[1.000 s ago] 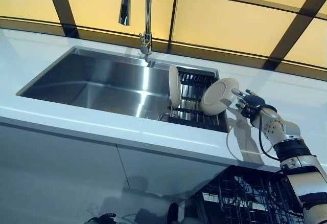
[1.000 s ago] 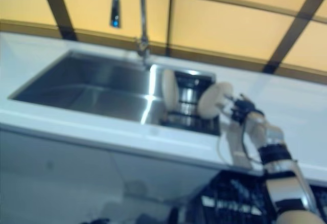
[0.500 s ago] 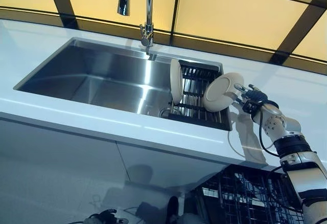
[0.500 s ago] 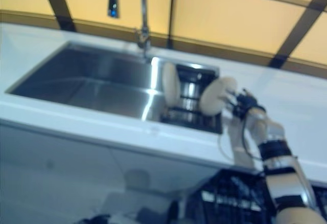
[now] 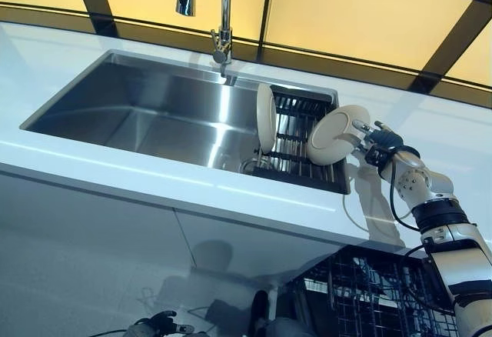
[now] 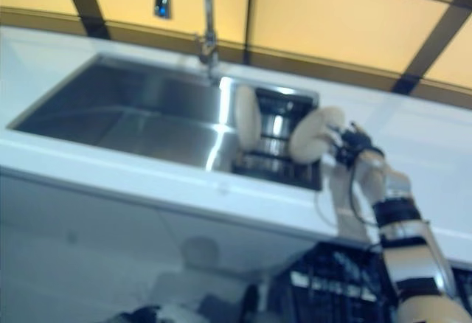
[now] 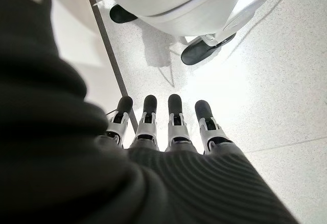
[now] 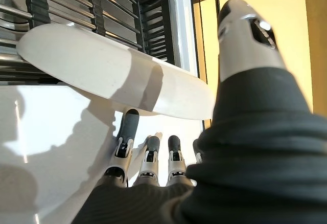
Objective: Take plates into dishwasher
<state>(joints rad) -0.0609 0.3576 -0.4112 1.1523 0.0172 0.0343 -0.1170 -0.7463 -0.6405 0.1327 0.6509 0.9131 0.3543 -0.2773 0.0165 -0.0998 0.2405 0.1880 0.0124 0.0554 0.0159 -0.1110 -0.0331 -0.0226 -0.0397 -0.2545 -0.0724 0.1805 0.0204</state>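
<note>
Steel sink (image 5: 154, 118); right robot hand (image 5: 378, 151) open at round white plate (image 5: 336, 135).

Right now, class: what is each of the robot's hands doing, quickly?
Left hand: open, fingers straight, holding nothing, hanging above the floor.
Right hand: open at the plate, fingers by its rim beside the sink rack.

Two plates are cream-white: one (image 5: 336, 135) by the right hand (image 5: 382, 151), one (image 5: 265, 118) in the black-barred rack (image 5: 300, 133). The sink (image 5: 154, 114) is brushed steel, the desk (image 5: 92, 175) white, the far panels (image 5: 346, 14) amber with dark frames.
</note>
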